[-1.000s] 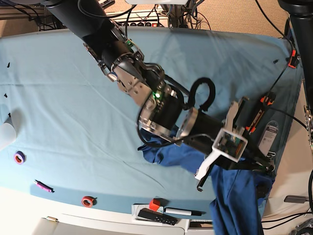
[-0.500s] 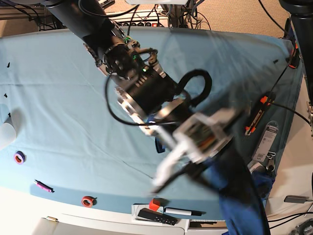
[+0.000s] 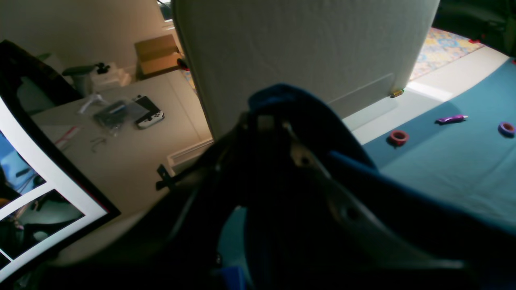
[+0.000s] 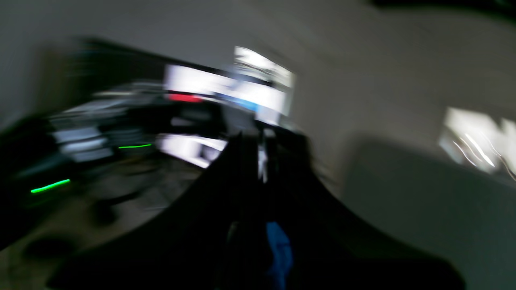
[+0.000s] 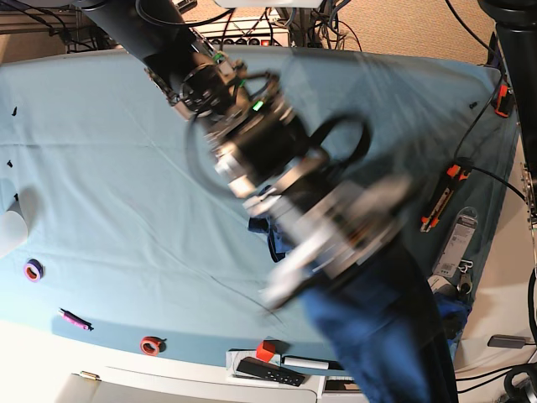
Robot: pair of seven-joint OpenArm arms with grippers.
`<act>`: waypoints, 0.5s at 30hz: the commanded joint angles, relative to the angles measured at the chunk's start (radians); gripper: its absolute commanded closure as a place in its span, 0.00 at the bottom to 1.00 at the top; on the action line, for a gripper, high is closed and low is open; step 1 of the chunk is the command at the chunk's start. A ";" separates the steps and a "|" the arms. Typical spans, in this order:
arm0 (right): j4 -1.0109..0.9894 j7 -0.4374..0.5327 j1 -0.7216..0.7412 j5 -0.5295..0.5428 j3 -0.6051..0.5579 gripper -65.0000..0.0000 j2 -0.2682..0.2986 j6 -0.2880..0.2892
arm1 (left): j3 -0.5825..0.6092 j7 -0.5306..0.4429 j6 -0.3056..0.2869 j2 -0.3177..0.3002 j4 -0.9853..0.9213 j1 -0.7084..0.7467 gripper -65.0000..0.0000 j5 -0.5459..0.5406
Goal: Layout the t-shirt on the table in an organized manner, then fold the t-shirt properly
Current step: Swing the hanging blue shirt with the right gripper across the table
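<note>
My right claw (image 4: 262, 161) is clenched on the t-shirt (image 5: 377, 327); its wrist view is too smeared for more. My left claw (image 3: 274, 121) grips the same navy cloth. Only the base view shows the shirt hanging off the table (image 5: 101, 168) edge. The left wrist and base views catch a red tape roll (image 3: 398, 137).

The right arm reaches from the upper left of the base view down toward its centre, motion-blurred. Its tool (image 4: 262, 161) is closed, pinching dark fabric. The left tool (image 3: 274, 121) is closed too, cloth draped over it.
</note>
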 commanded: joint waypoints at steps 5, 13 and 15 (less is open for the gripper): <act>0.011 0.072 0.022 -0.009 -0.175 1.00 -0.012 0.134 | -0.008 -0.033 0.004 -0.008 0.014 -0.046 1.00 -0.012; 0.012 0.102 0.042 -0.145 -0.087 1.00 -0.012 -0.075 | -0.008 -0.034 0.016 -0.007 0.014 -0.028 1.00 0.008; 0.012 0.102 0.051 -0.144 -0.024 1.00 -0.012 -0.098 | -0.008 -0.034 0.031 -0.004 0.014 -0.016 1.00 0.008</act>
